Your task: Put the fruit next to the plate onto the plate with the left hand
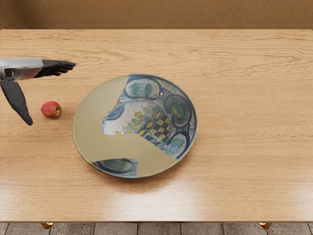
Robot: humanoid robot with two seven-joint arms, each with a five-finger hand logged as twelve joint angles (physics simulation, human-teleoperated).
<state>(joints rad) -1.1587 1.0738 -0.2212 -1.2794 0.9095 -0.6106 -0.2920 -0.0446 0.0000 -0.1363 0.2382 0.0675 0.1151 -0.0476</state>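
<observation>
Nearest to me, a strip of grey tiled floor [156, 229] shows under the front edge of the counter [244, 186], and two small brown feet [47, 225] peek out below it, one towards each end. The counter is pale wood with a wavy grain and fills almost my whole view. A little left of centre on it lies the plate [90, 122], large and round, partly plain beige and partly painted in blue, green and yellow patterns, with a dark rim. The fruit [51, 109], small, round and red, lies on the counter just beside the plate's left rim, with a narrow gap of bare wood between the two. Beyond the fruit, the left robot hand [35, 70] comes in from the left edge. It is open and holds nothing: the dark fingers [58, 67] stretch straight out to the right, side by side, and the thumb [17, 100] is spread wide, pointing down towards me. The fruit sits in the angle between them, right of the thumb tip and nearer to me than the fingers, touching neither. I cannot tell how high the robot hand is above the wood. Farther back the counter runs to its far edge, and behind it stands a brown panelled wall [171, 12]
</observation>
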